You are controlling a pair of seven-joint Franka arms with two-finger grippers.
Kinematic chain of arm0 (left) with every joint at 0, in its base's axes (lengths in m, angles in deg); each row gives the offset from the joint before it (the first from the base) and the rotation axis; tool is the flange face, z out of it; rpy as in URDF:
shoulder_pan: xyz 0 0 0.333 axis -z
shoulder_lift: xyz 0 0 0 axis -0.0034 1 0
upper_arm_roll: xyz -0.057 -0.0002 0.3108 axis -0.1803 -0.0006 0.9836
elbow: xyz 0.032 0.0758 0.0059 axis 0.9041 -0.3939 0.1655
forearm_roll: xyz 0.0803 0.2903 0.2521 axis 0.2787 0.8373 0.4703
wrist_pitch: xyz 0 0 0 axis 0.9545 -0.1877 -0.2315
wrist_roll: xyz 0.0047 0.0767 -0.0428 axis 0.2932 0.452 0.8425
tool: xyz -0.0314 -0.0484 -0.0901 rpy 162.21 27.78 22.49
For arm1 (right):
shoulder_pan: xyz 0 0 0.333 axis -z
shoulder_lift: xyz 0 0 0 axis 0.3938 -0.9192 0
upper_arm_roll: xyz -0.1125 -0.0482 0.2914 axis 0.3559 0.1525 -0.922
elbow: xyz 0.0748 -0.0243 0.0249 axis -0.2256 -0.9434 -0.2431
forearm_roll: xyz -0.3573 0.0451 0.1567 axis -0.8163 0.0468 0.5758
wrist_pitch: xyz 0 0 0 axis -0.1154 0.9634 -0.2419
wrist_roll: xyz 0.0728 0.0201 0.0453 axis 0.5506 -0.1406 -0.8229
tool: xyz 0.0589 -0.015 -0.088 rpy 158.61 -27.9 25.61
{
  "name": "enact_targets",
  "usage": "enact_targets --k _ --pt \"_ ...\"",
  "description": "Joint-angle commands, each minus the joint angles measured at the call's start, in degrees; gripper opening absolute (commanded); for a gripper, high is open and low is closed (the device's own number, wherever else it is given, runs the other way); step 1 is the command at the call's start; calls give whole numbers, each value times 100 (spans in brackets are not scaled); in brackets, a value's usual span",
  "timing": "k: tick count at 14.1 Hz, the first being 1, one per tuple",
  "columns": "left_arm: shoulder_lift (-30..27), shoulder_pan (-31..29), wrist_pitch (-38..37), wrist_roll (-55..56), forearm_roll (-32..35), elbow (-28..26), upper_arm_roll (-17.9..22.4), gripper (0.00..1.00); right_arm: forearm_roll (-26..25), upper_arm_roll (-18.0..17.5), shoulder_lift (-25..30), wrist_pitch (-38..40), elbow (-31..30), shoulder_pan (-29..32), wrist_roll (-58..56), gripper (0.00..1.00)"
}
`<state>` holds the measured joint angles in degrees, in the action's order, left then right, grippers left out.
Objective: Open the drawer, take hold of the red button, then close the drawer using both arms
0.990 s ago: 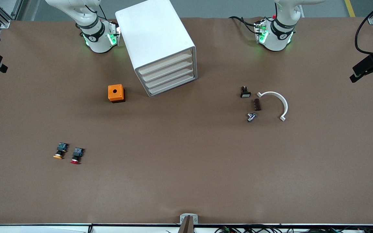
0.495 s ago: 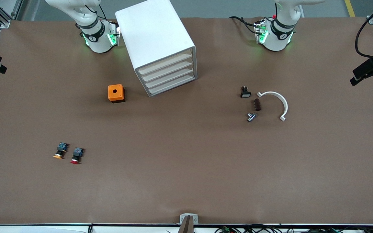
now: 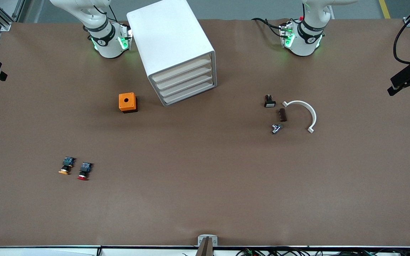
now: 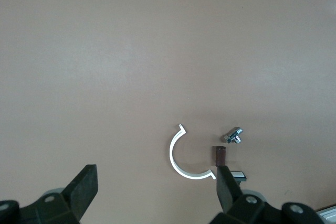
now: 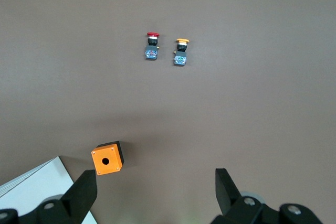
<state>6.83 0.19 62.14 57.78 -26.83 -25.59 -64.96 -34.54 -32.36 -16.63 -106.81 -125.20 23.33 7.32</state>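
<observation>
Drawer (image 3: 180, 69) shut, button (image 3: 84, 171) on brown table (image 3: 205, 199).

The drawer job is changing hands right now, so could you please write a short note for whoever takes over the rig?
Left gripper: open, high over the white arc and small parts, holding nothing.
Right gripper: open, high over the orange box, holding nothing.
Drawer: shut, top of four in the cabinet.
Button: on the table beside the orange-capped one, toward the right arm's end.
Done: nothing. Left: every step.
</observation>
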Motion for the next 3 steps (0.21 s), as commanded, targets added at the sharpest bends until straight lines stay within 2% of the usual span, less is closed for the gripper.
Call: enact_targets --k 1,3 --pt "57 -17 -94 -108 73 145 -16 100 -128 -20 141 -83 -134 -22 -50 100" --pt "57 -26 -86 -99 73 145 -16 100 -128 -20 141 -83 -134 -22 -50 100"
